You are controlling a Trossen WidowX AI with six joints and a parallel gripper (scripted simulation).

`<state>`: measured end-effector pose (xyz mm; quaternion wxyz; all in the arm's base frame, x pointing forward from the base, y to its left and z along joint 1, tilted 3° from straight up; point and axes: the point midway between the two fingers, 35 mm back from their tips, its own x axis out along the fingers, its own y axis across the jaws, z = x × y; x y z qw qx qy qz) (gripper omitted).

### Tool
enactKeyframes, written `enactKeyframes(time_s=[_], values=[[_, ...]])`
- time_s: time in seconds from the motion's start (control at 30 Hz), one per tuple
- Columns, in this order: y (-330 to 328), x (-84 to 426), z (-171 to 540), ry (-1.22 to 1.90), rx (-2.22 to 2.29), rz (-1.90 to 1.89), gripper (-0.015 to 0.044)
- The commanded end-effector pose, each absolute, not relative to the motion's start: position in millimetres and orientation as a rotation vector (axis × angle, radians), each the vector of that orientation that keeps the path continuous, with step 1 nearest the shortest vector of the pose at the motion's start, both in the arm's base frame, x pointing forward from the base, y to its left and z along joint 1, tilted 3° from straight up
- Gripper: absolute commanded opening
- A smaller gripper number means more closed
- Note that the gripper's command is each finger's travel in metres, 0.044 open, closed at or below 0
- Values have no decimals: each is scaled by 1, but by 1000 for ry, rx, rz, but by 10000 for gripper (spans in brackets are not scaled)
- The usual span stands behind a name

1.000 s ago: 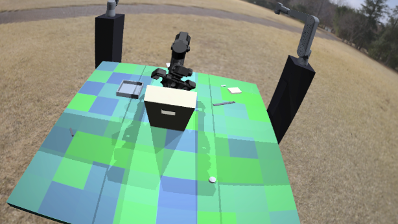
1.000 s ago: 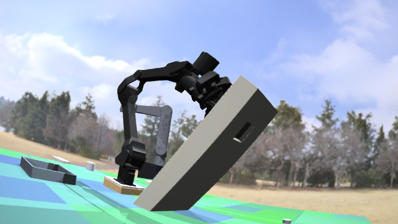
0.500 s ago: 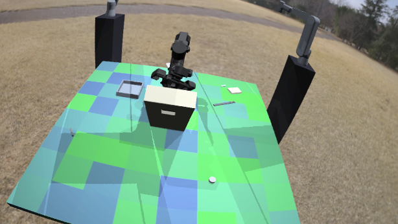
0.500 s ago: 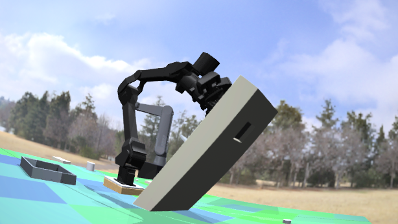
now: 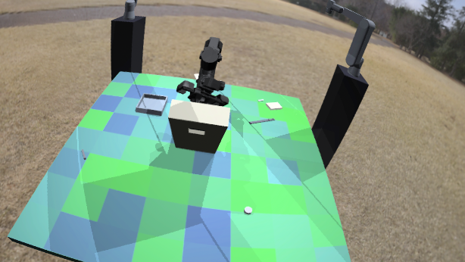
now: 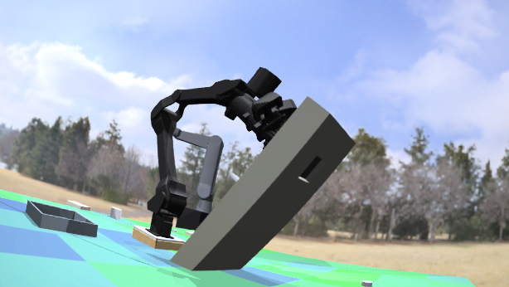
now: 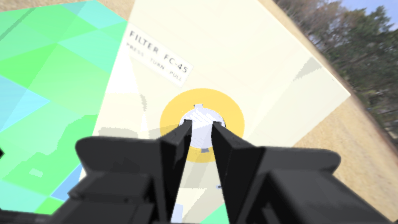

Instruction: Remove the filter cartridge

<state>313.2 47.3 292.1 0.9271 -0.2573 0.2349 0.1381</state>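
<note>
The filter cartridge is a pale round disc inside a yellow ring on the sloping face of the service panel. My gripper is at the cartridge's face, one fingertip at each of the two slots, left and right. The fingers are partly closed, with the middle of the face between them, and look shut on it. How deep the tips reach is hidden. The cartridge sits in the panel. The grey tray stands on the table beside the panel, on its left in the top view.
A small white puck lies on the table on the far side of the panel from the arm. A dark bar and a white plate lie to the right. Black pillars carrying grey arms stand beyond the table edges.
</note>
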Motion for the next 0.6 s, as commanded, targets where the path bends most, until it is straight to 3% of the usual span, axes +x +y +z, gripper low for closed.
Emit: enactKeyframes(time_s=[0.0,0.1,0.57], values=[[47,313,292,481,-528,280,53],[47,313,292,481,-528,280,0],[47,318,289,522,-170,184,0]])
